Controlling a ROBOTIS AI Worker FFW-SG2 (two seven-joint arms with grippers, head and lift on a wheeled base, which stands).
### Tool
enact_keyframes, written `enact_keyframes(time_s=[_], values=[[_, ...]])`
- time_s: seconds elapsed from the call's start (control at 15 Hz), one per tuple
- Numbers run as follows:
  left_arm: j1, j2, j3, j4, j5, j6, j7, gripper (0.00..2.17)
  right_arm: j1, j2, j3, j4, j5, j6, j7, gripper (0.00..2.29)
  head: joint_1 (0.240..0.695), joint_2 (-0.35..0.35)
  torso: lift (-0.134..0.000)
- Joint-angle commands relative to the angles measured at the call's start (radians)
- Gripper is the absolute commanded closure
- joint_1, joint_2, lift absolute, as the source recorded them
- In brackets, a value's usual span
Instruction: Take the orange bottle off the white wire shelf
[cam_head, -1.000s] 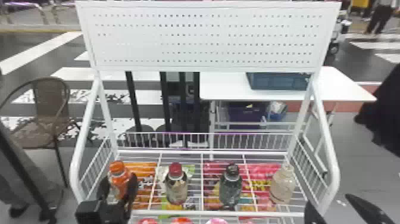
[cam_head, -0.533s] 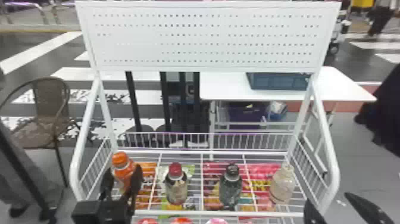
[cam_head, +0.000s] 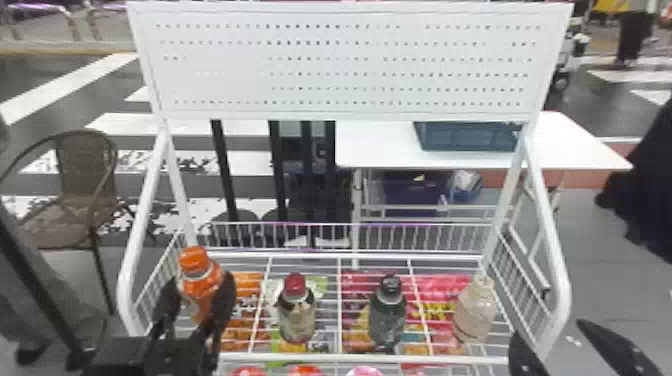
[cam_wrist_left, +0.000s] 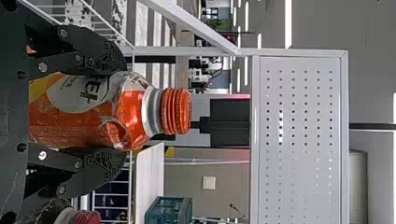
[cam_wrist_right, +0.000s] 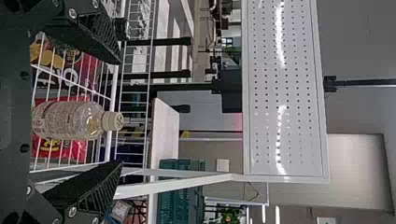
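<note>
Being held upright between the two flat black fingers of the left gripper (cam_head: 200, 279), the orange plastic bottle with the ribbed orange cap (cam_head: 199, 285) is located at the left end of the white wire shelf (cam_head: 300, 357). The left jaws are closed to the bottle's width, and its body is clasped from both sides below the shoulder; the cap is left uncovered. The bottle's base is hidden, so whether the wires are touched by it cannot be told.

The right gripper (cam_head: 548, 329) is positioned at the right front corner of the shelf. Its jaws are spread wide, and nothing is gripped by them. In the right wrist view, the clear plastic bottle with a cream cap (cam_wrist_right: 70, 120) is seen between the spread fingers, with a gap on each side.

Along the shelf, left to right after the orange bottle, a bottle with a red cap (cam_head: 296, 312), a dark green bottle with a black cap (cam_head: 387, 315) and the clear bottle are set well apart. Brightly coloured packets are seen beneath the wires. The shelf is backed by a white perforated panel (cam_head: 340, 65), behind which a teal plastic crate (cam_head: 465, 137) is supported by a white table (cam_head: 580, 145).
</note>
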Motion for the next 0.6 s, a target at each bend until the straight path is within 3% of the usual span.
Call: enact_keyframes(time_s=[0.0,0.53], values=[[0.069,0.000,0.031,-0.077,-0.038,0.019,-0.002,0.67,-0.006,-0.003,0.001,0.002,0.001,0.003,0.000,0.14,0.499,0.000,0.000],[0.279,0.002,0.086,-0.275,-0.109,0.019,-0.028,0.65,0.000,-0.010,-0.006,0.008,-0.004,0.009,0.000,0.14,0.499,0.000,0.000]])
